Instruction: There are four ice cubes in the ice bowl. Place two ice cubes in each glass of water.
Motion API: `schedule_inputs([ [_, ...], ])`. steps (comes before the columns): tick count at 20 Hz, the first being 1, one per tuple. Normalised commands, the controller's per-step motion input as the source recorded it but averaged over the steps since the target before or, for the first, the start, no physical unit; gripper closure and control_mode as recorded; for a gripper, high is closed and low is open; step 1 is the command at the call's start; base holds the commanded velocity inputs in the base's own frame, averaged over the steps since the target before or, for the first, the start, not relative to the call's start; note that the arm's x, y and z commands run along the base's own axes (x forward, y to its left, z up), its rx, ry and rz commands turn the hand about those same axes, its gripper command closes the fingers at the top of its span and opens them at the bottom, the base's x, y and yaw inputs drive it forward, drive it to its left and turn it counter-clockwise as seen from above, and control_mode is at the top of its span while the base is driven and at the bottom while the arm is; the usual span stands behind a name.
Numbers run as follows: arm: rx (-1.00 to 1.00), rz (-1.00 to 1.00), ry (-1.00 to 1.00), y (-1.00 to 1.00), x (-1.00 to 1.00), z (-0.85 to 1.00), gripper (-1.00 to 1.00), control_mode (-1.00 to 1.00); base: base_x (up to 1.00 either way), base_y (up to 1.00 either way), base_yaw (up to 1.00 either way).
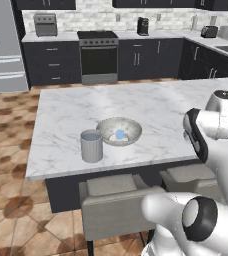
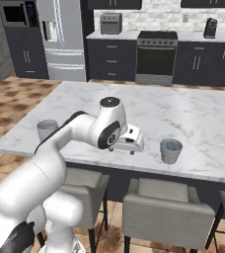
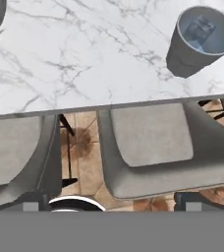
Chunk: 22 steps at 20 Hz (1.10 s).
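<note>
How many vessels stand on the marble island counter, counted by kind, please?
Glasses of water: 2, one near the left end and one towards the right
Ice bowl: 1
Total: 3 vessels
The pale-blue ice in the bowl is a single cube.

Marble island (image 1: 151,105), grey stools (image 3: 151,135), dark cabinets (image 1: 53,62), terracotta tile floor (image 1: 6,120).

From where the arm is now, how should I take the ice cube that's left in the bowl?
Come straight down from above. The ice cube lies low in the ice bowl, whose raised rim blocks a sideways approach. Close the fingers on two opposite flat faces; it is small, so open only slightly. Its exact orientation is too blurred to tell.
</note>
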Motion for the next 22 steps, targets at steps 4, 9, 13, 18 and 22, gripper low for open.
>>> schedule_inputs([
  [4, 0.00, 0.07, 0.02, 1.00, 0.32, 0.23, -1.00, -1.00, 0.00, 0.00, 0.00],
  [9, 0.00, 0.00, 0.00, 1.00, 0.52, 0.06, -1.00, -1.00, 0.00, 0.00, 0.00],
  [13, 0.00, 0.00, 0.01, 1.00, 0.69, 0.00, -1.00, -1.00, 0.00, 0.00, 0.00],
  [18, 0.00, 0.00, 0.00, 0.89, 0.69, 0.00, -1.00, -1.00, 0.00, 0.00, 0.00],
  [22, 0.00, 0.00, 0.00, 0.56, 0.69, 0.00, -1.00, -1.00, 0.00, 0.00, 0.00],
])
